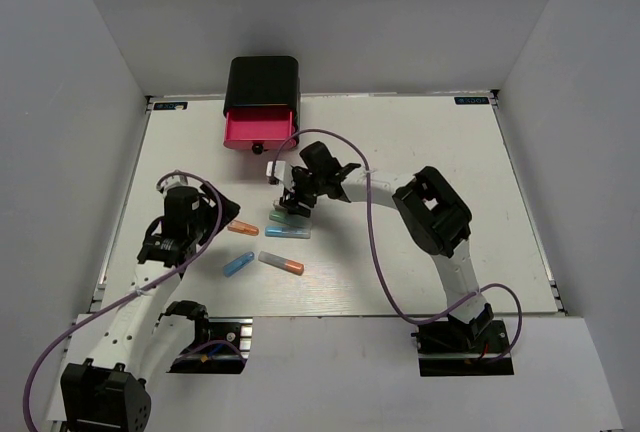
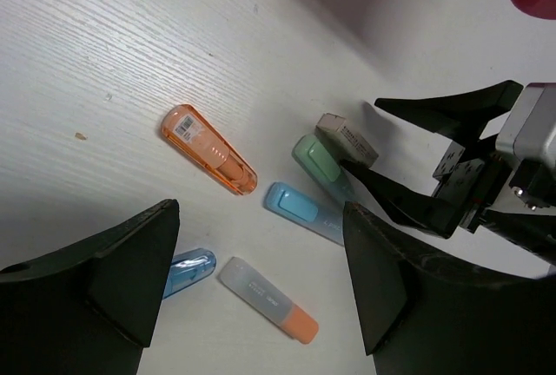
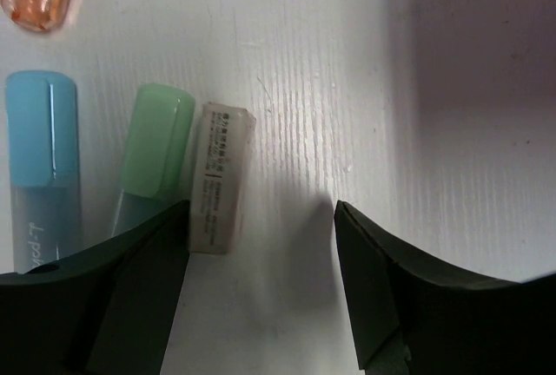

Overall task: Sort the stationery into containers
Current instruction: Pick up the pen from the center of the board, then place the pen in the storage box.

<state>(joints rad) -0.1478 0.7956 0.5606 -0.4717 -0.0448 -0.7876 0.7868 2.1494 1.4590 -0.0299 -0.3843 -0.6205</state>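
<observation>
The black cabinet (image 1: 263, 80) stands at the table's far edge with one pink drawer (image 1: 260, 129) pulled open. The stationery lies mid-table: an orange piece (image 2: 208, 149), a green-and-clear piece (image 2: 320, 161), a light-blue piece (image 2: 298, 208), a darker blue piece (image 2: 189, 271), a grey piece with an orange tip (image 2: 268, 299) and a whitish block (image 3: 221, 175). My right gripper (image 3: 261, 219) is open and low over the table, with the block just inside its left finger. My left gripper (image 2: 261, 219) is open and empty above the pieces.
The white table (image 1: 450, 202) has grey walls on three sides. The right arm's purple cable (image 1: 372, 242) loops over the table's middle. The right arm (image 1: 430, 214) reaches across from the near right.
</observation>
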